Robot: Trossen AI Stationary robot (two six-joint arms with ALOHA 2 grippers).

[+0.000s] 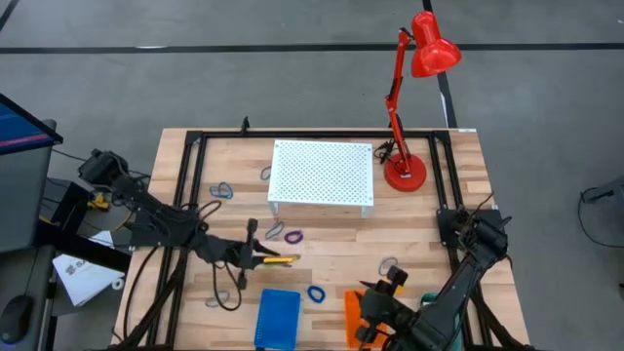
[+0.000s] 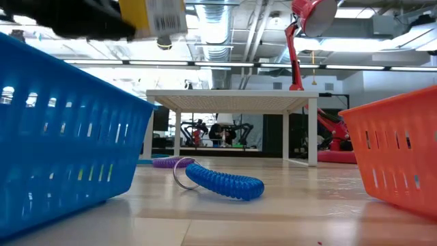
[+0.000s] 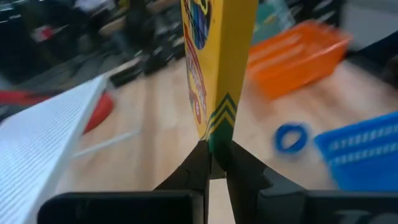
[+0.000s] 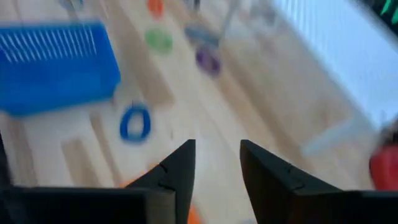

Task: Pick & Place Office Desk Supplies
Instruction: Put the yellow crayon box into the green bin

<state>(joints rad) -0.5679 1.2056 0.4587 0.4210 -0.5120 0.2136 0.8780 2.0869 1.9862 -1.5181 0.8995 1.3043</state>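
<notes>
A yellow crayon box (image 1: 281,259) hangs in the air left of the table's middle, with my left gripper (image 1: 258,255) shut on it; the low view shows the crayon box (image 2: 153,16) high above the table. A blue loop (image 1: 316,292) lies flat between the blue basket (image 1: 278,318) and the orange basket (image 1: 351,314). A purple loop (image 1: 292,236) lies in front of the white stand (image 1: 322,177). My right gripper (image 4: 217,167) hovers open over the orange basket's far end, with nothing between its fingers. My left gripper pinches the crayon box by its end with the green chevrons (image 3: 217,127), between its two fingers. The fingers come nearly level from the table's left. The box sticks out beyond them toward the table's right, lifted clear of the table.
A tall red lamp (image 1: 405,171) stands at the far right beside the stand. More loops lie scattered: grey ones (image 1: 390,265) at the right, others near the stand's left (image 1: 222,190). Black frame rails (image 1: 444,175) run along the table's sides.
</notes>
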